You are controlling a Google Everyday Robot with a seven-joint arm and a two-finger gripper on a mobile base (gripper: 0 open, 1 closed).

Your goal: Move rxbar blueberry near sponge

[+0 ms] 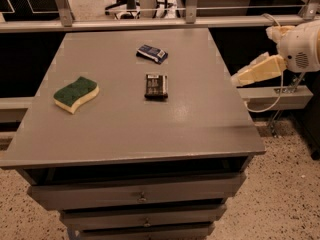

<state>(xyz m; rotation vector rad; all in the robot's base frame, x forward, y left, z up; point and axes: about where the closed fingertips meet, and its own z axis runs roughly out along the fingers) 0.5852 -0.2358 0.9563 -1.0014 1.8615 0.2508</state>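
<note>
The rxbar blueberry (152, 53), a flat dark blue bar with white label patches, lies at the back middle of the grey table (135, 129). The sponge (76, 94), green on top over pale yellow foam, lies at the left of the table. A black-brown wrapped bar (156, 86) lies in the middle, in front of the blue bar. My gripper (241, 78) is at the right, off the table's right edge, well above table height, well away from the blue bar. It holds nothing.
The table has drawers (142, 198) in front below its top. A metal rail (150, 23) runs behind the table. A grey shelf or ledge (280, 98) stands to the right under my arm. Speckled floor surrounds the table.
</note>
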